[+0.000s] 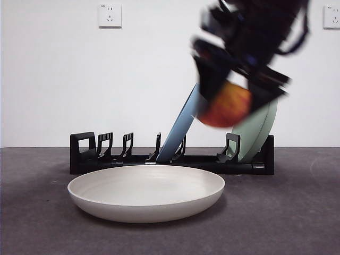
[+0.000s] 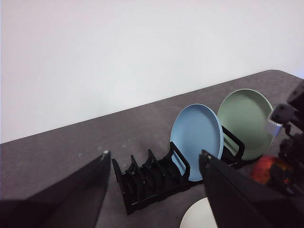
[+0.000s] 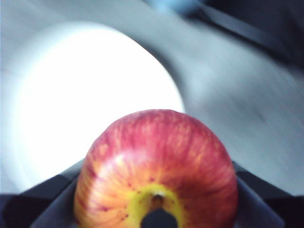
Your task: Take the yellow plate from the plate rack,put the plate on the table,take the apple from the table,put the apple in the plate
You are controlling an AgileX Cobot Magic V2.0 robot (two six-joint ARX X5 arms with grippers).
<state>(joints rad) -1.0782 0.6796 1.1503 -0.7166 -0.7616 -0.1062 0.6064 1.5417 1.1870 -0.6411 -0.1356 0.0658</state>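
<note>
Right fingers (image 1: pixel 234 98) hold apple (image 1: pixel 227 105) above table (image 1: pixel 297 212).

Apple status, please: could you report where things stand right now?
Right gripper shut on apple, airborne above yellow plate's right rim. Left gripper open, idle. Plate on table. Nothing in the way.

A blue plate (image 1: pixel 183 125) stands tilted in a slot at about the middle of the black rack, leaning toward two o'clock in the front view; the left wrist view shows its round face (image 2: pixel 196 138). A pale green plate (image 1: pixel 258 130) leans the same way in the end slot, at three o'clock from the blue one, its ridged face clear in the left wrist view (image 2: pixel 246 122). On the white wall behind, one socket (image 1: pixel 109 15) sits at eleven o'clock, another (image 1: pixel 331 17) at two o'clock.
</note>
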